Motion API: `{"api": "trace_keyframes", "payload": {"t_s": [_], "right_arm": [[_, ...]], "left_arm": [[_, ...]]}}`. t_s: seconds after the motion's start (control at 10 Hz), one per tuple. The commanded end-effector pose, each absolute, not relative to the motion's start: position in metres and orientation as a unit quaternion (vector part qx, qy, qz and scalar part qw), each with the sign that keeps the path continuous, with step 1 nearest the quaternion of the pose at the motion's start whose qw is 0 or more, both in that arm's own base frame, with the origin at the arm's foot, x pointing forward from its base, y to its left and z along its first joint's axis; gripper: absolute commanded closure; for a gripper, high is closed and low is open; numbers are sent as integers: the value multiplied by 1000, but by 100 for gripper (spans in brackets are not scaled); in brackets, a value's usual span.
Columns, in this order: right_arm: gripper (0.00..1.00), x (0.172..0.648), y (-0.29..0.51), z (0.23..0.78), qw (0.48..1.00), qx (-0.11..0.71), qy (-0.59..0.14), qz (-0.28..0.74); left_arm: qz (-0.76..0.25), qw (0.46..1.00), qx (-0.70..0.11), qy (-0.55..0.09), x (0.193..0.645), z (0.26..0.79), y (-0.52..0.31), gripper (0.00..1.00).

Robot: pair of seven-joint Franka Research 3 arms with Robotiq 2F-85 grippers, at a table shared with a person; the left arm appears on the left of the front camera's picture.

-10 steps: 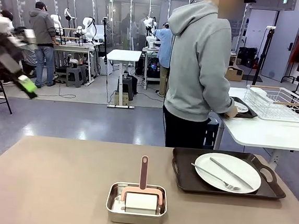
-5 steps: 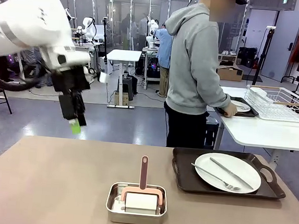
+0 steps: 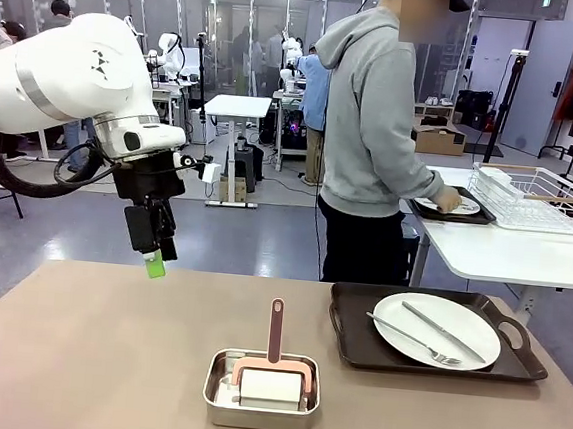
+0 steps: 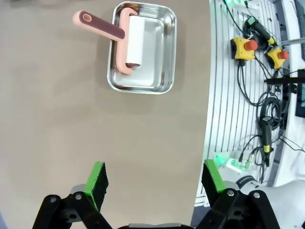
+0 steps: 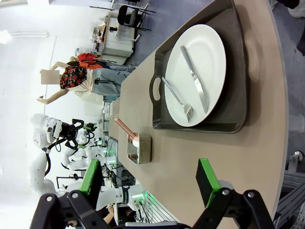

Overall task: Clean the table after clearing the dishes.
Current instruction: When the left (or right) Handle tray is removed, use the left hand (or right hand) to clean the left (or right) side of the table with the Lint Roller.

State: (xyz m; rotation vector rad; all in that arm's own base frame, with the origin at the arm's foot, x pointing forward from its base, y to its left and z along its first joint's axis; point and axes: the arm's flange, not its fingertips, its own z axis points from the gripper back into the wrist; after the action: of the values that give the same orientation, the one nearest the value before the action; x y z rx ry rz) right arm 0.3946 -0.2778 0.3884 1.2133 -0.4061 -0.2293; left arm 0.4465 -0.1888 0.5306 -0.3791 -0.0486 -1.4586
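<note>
A: Checking the table [image 3: 83, 357]: spans the whole lower half of front view, beige top mostly bare. Not cleared yet, though.

B: Confirmed. Still carrying one set of the dishes [image 3: 437, 330] at lower right: white plate, fork and knife across it, on a dark tray [image 3: 350, 346]. Same spot as a second ago.

A: Also seeing a steel pan [image 3: 258, 420] at bottom centre, with a pink-handled roller [image 3: 276, 326] standing in it, handle up. Untouched.

B: Second tray [image 3: 482, 220] on the white side table [image 3: 504, 256] at right, under the person's hand [image 3: 450, 201]. Hand hardly moved. Looks like clearing in progress.

A: Biggest change: left gripper [image 3: 154, 261]. Just a blur at the far left edge a second back, then upper left, now hanging left of centre above the table's far edge, pointing down.

B: Jaws?

A: Spread wide, nothing between the green pads [image 4: 97, 179]. In left wrist view, looking straight down at bare tabletop, pan at top of frame. Right gripper [image 5: 150, 176] likewise spread wide and empty, looking along the table at the tray.

B: Reading: probably heading for the roller. Wiping likely blocked on the right half until that tray goes. Suggest waiting, or starting on the left side.
</note>
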Motion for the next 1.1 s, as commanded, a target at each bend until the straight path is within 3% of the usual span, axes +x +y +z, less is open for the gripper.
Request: {"api": "trace_keyframes", "payload": {"t_s": [0.0,0.2,0.4,1.0], "right_arm": [[0,394,-277,391,796,564,-189,-106],[0,394,-277,391,796,564,-189,-106],[0,394,-277,391,796,564,-189,-106],[0,394,-277,391,796,564,-189,-106]], "left_arm": [[-661,730,-171,-18,445,534,-189,0],[-662,729,-172,-22,447,531,-189,0],[-690,705,-162,-27,476,505,-231,0],[-696,689,-188,75,537,444,-327,0]]}}
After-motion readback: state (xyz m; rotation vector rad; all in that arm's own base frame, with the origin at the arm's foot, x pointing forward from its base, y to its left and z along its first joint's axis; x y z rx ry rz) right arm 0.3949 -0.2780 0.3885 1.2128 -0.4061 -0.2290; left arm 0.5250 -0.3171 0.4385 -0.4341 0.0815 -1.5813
